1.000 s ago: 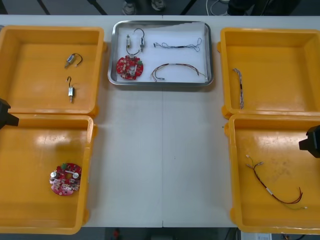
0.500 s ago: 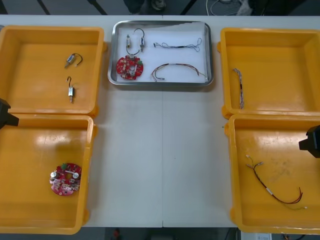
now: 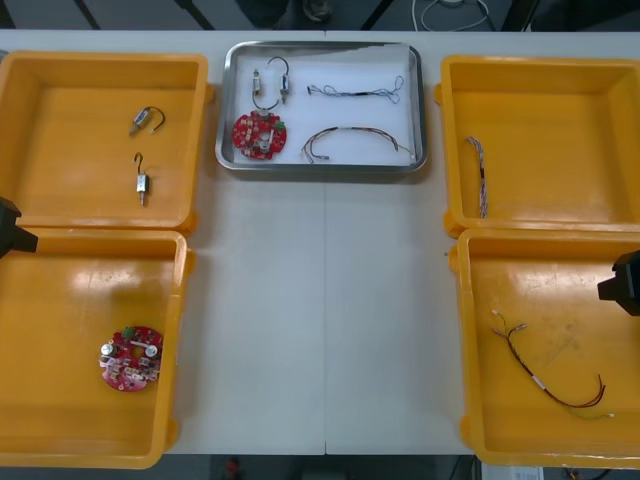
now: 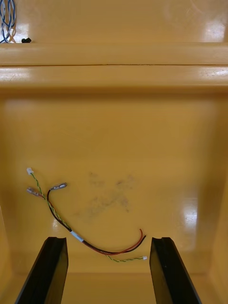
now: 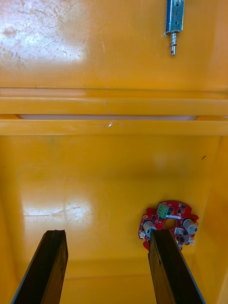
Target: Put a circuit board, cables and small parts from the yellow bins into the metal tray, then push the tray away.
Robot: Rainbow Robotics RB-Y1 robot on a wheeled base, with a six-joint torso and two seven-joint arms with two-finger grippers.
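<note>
The metal tray [image 3: 228, 100] stands at the table's far middle and holds a round red circuit board [image 3: 259, 135], small metal parts [image 3: 272, 82], a blue and white cable [image 3: 356, 92] and a red and yellow cable [image 3: 355, 140]. My left gripper [image 5: 107, 266] hangs open over the near left bin [image 3: 60, 290]; a second red board [image 5: 168, 225] lies just past one fingertip, also seen as the board [image 3: 130, 358] in the front view. My right gripper [image 4: 108, 268] is open over the near right bin [image 3: 600, 440], above a red and yellow cable [image 4: 85, 223].
The far left bin [image 3: 60, 70] holds two small metal parts [image 3: 145, 120], one of which, a small metal part [image 5: 173, 21], lies beyond the bin wall ahead of my left fingers. A blue and white cable [image 3: 479, 175] lies in the far right bin [image 3: 560, 75]. Bare table [image 3: 320, 320] runs between the bins.
</note>
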